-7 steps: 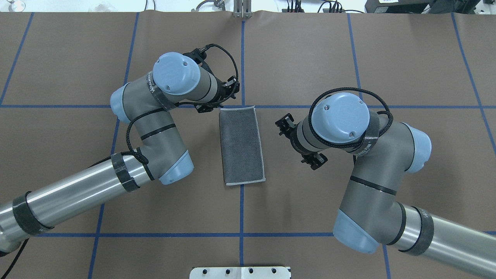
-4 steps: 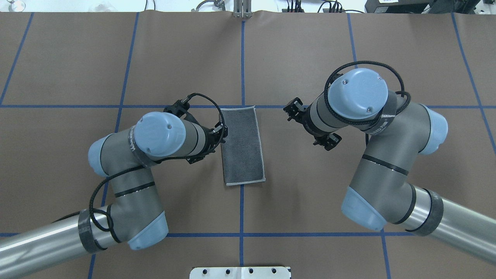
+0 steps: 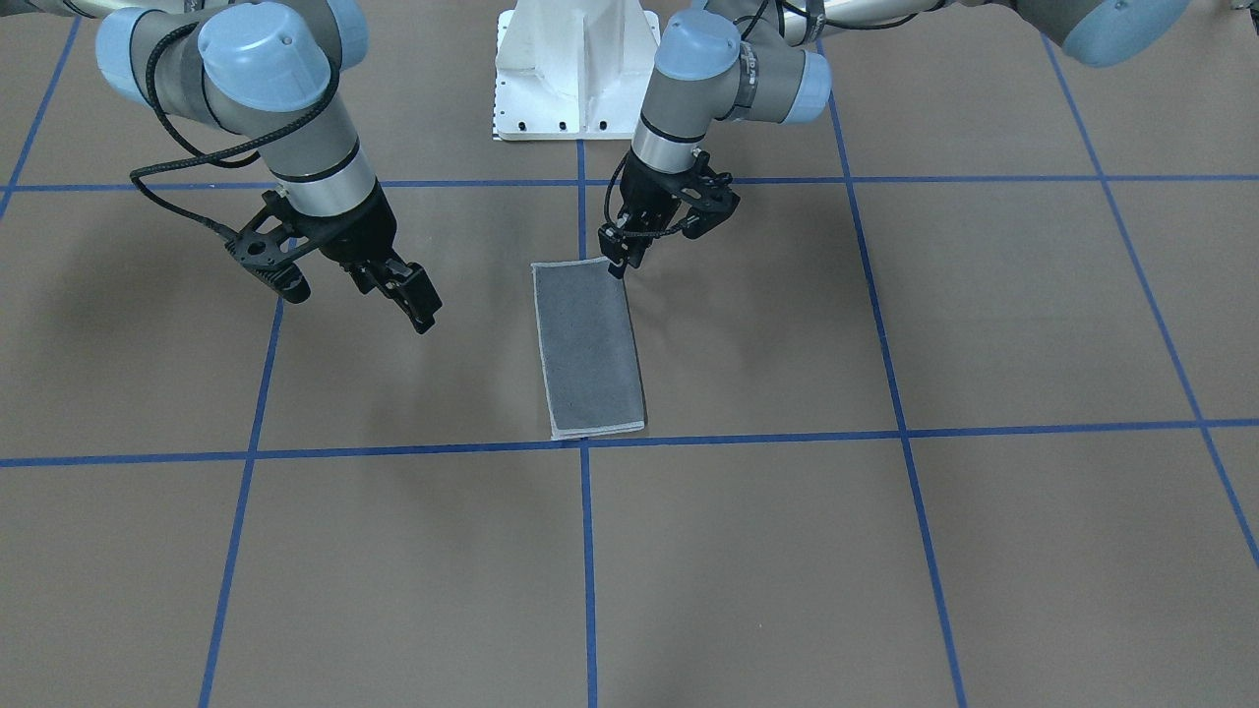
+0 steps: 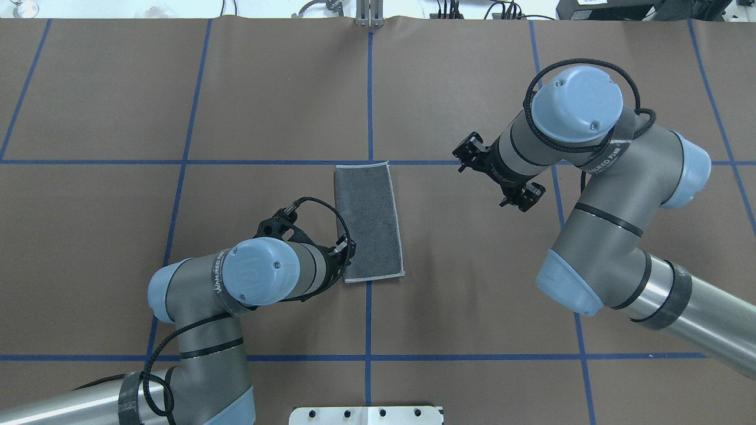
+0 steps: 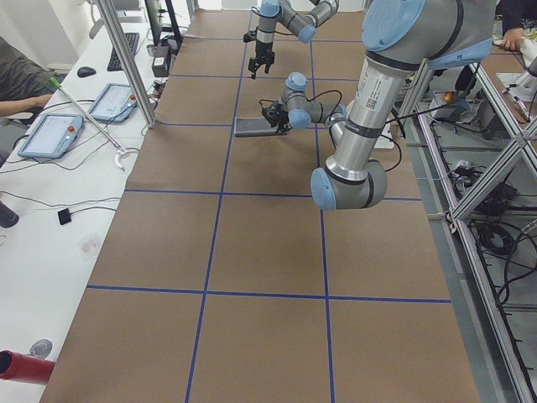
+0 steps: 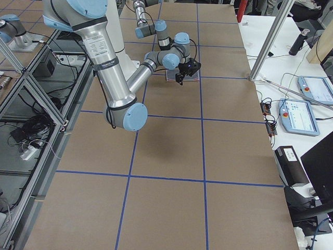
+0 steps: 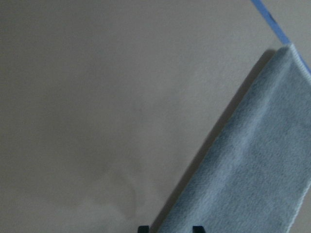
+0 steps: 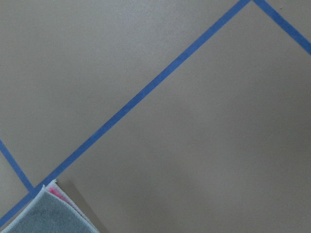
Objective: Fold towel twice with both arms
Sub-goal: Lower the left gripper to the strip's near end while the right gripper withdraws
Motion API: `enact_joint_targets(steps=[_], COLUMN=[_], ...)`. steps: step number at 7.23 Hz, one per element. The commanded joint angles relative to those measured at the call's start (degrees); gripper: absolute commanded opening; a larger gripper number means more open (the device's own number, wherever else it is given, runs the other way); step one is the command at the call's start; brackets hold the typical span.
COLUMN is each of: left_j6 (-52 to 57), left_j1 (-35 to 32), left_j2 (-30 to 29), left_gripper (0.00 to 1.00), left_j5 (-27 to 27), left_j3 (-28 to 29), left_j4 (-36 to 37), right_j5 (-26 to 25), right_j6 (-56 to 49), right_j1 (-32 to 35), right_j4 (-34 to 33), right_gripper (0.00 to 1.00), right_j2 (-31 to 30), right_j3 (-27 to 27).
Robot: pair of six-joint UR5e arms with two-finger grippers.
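Observation:
The towel (image 4: 369, 221) lies flat on the table, folded into a narrow rectangle with its grey face up. It also shows in the front view (image 3: 588, 349). My left gripper (image 3: 622, 265) is low at the towel's corner nearest my base on my left side, and shows in the overhead view (image 4: 347, 251). In the left wrist view its fingertips (image 7: 197, 228) stand a little apart, with the towel's (image 7: 252, 160) edge between them. My right gripper (image 3: 423, 315) hangs above bare table off the towel's right side, looks open and holds nothing. The right wrist view shows a towel corner (image 8: 39, 213) with a pink layer under it.
The table has a brown cover (image 4: 531, 265) marked with blue tape lines (image 4: 368, 319). The white pedestal base (image 3: 575, 79) stands at the robot's edge. A side desk with tablets (image 5: 50, 134) and a metal post (image 5: 126, 59) lie beyond the table's far side.
My left gripper moved from the towel's far left corner along its left edge to the near left corner. My right gripper moved farther away and to the right. The towel has not moved.

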Motion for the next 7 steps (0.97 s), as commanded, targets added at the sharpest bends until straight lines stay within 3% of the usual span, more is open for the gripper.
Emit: enact_joint_targets(steps=[1,5,7], left_j6=[-0.12,-0.03,0.14], left_j1=[1.19,1.45,1.45], left_j2=[-0.56,-0.74,-0.82], left_gripper=[0.38,0.32,0.2], left_j5=[0.11,0.02,0.02], left_j3=[0.46,0.54,0.54], left_j4=[0.48,0.49,0.4], right_j5=[0.14,0.23,0.14], right_j6=[-0.1,-0.1,-0.1], right_j1=[0.12,0.03,0.03], right_j4=[0.0,0.09,-0.17], right_gripper=[1.0,1.0,1.0], right_j2=[-0.02,-0.29,-0.2], right_j3=[-0.29,-0.47,-0.29])
